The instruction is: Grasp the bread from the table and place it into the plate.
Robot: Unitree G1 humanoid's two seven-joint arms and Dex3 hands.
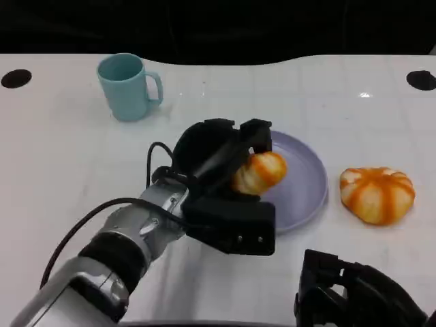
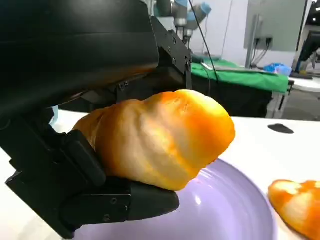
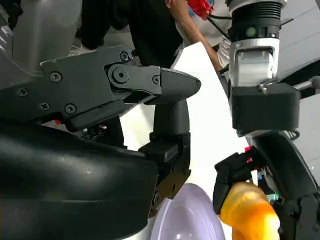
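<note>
The grasp is done and the carry looks nearly done. The left hand (image 1: 228,170) grips a piece of bread (image 1: 259,172), its fingers closed around it from above and below, and holds it over the left part of the lilac plate (image 1: 306,184). In the left wrist view the bread (image 2: 160,137) hangs just above the plate's surface (image 2: 220,210); I cannot tell whether its underside already touches, though it seems slightly clear of it. What remains, as I judge it, is to lower the bread the last bit, let go and draw the hand away.

The right hand (image 1: 354,293) sits low at the near edge of the table, towards the right corner, holding nothing; its fingers (image 3: 150,85) are closed, so I take it as idle.

The count is as follows. There are two pieces of bread: the one in the left hand, and a second round loaf (image 1: 377,194) lying on the table just to the right of the plate, not touching it. There is one plate near the middle of the table. There is one light blue mug (image 1: 127,86) towards the far left, well apart from the plate. There are two hands.
</note>
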